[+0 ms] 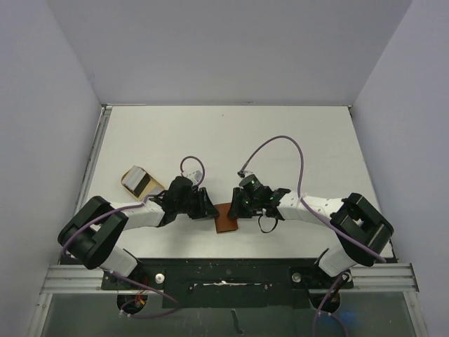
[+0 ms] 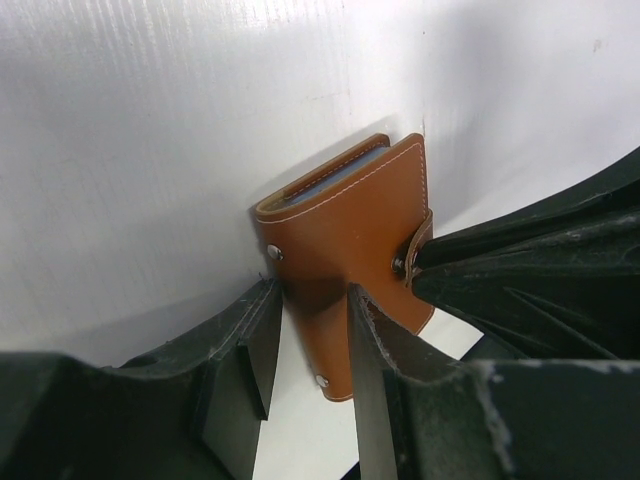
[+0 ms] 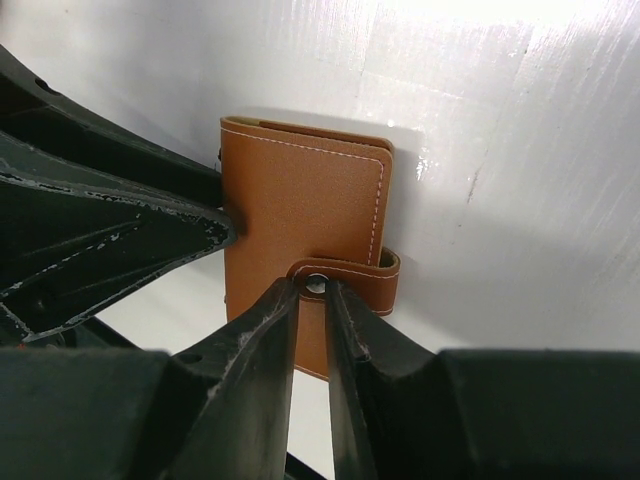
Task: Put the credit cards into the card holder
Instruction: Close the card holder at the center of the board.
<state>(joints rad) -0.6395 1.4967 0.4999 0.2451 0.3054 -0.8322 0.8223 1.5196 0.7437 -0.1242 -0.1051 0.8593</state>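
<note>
The card holder (image 1: 226, 222) is a brown leather wallet lying folded shut on the white table between both arms. In the left wrist view (image 2: 350, 220), pale blue card edges (image 2: 335, 178) show inside its far end. My left gripper (image 1: 208, 208) (image 2: 308, 297) is open. One fingertip is at the wallet's left edge and the other rests on its cover. My right gripper (image 1: 234, 208) (image 3: 313, 287) is nearly closed, pinching the wallet's snap strap (image 3: 350, 272) at the metal button. The card holder fills the middle of the right wrist view (image 3: 300, 200). No loose credit cards are in view.
A tan rounded dish (image 1: 141, 181) with pale and dark contents sits on the table (image 1: 231, 140) left of the left arm. Grey walls enclose the table on three sides. The arm bases stand on a black rail at the near edge.
</note>
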